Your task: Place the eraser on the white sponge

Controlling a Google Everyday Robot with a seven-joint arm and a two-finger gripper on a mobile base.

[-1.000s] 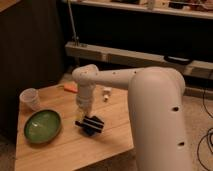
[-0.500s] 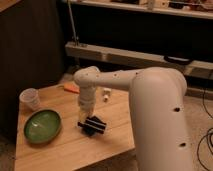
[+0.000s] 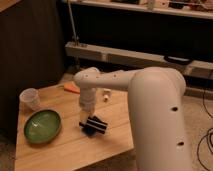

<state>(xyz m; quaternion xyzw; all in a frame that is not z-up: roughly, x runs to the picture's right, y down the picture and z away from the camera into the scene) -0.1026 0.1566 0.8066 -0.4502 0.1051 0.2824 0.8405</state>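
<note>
My gripper (image 3: pixel 92 121) hangs straight down from the white arm over the middle of the wooden table (image 3: pixel 65 150), just right of the green bowl (image 3: pixel 43 126). A long black block with a pale stripe, the eraser (image 3: pixel 96 125), lies across at the gripper's tip, low over the tabletop. I cannot tell whether the gripper holds it or only touches it. The blue pad that the task calls the white sponge does not show clearly. Only a dark patch lies under the eraser.
A clear plastic cup (image 3: pixel 30 98) stands at the table's back left. An orange object (image 3: pixel 71 88) lies at the back edge, and a small white item (image 3: pixel 106 94) sits behind the arm. The robot's large white body fills the right side.
Almost nothing. The gripper and the black eraser stay at the same spot over the table's middle, with at most a slight shift to the right.
</note>
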